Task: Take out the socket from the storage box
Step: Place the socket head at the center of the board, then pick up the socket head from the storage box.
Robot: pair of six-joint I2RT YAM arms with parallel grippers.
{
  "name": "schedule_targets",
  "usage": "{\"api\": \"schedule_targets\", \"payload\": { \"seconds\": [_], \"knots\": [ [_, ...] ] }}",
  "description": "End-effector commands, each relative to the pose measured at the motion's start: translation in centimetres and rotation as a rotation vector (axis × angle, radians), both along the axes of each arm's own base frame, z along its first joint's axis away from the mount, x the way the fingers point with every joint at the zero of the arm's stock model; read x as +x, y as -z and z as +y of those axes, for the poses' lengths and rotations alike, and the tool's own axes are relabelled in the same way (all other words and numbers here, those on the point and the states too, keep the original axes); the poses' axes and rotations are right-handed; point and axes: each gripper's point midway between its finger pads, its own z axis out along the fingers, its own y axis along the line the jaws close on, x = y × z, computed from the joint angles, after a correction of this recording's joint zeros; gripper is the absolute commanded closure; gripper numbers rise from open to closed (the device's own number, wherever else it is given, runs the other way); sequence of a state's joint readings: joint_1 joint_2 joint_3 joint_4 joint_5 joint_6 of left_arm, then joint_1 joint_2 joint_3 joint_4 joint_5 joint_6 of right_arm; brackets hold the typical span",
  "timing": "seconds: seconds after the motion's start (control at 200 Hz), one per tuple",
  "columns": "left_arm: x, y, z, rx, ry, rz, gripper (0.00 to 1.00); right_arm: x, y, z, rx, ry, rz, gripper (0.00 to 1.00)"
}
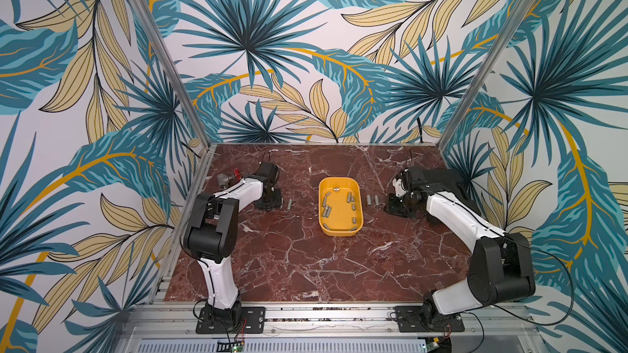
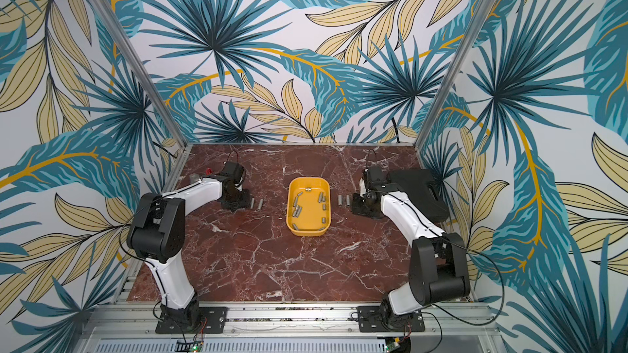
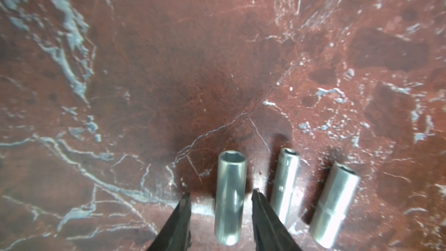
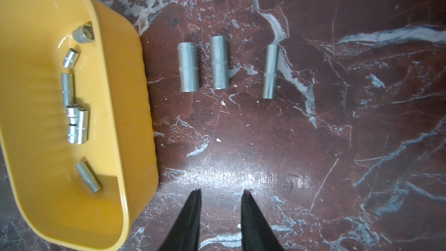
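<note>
Left gripper (image 3: 221, 192), jaws parted, straddles a socket (image 3: 230, 204) lying flat, parallel to two other sockets (image 3: 284, 187). Right gripper (image 4: 221, 190) parted, empty, near the yellow storage box (image 4: 135, 97).

2 arms of like build are recorded. On the left arm (image 1: 217, 280) and the right arm (image 1: 455, 219), white tapered link shells are joined by black rounded joint housings. A thin black cable (image 1: 565, 280) is routed along each white shell, with a loose loop noted beside the right elbow. Each arm is mounted on a black rectangular base plate (image 1: 255, 315) fastened by silver screws; red wires (image 1: 243, 326) are noted at the left base. The left claw (image 3: 220, 195) and the right claw (image 4: 220, 191) are each fitted with 2 black tapered fingers (image 4: 255, 223) ending in narrow tips.
</note>
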State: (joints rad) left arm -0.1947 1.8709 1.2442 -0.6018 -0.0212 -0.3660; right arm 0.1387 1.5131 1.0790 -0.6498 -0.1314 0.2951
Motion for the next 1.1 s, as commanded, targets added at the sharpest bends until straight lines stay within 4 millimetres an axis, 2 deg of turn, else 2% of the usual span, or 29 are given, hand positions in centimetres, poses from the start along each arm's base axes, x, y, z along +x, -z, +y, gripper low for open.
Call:
{"api": "schedule_targets", "payload": {
  "seconds": [0.0,0.185,0.386,0.566,0.701,0.891,1.097],
  "knots": [
    [0.2,-3.4,0.3,-0.013,-0.004,-0.075,0.55,0.3,-1.1,0.4,-0.014,-0.023,-0.005,0.7],
    [-0.6,-5.9,0.1,-0.042,-0.006,-0.124,0.54,1.2,-2.5,1.9,-0.013,-0.056,-0.034,0.69],
    [-3.0,-7.8,-1.0,-0.115,-0.015,-0.208,0.54,2.3,-2.4,5.6,-0.027,-0.126,-0.041,0.69],
    [-5.9,-7.0,-3.1,-0.123,0.015,-0.202,0.52,3.7,-1.7,10.3,-0.027,-0.187,-0.06,0.69],
    [-7.0,-6.3,-5.0,-0.167,0.033,-0.21,0.52,4.5,-0.4,13.2,-0.031,-0.218,-0.047,0.69],
    [-8.2,-6.0,-6.6,-0.158,0.075,-0.201,0.51,4.9,1.6,15.9,-0.053,-0.253,-0.019,0.69],
    [-9.0,-5.3,-7.7,-0.177,0.074,-0.218,0.51,4.9,3.5,17.9,-0.077,-0.285,0.011,0.69]
  ]
}}
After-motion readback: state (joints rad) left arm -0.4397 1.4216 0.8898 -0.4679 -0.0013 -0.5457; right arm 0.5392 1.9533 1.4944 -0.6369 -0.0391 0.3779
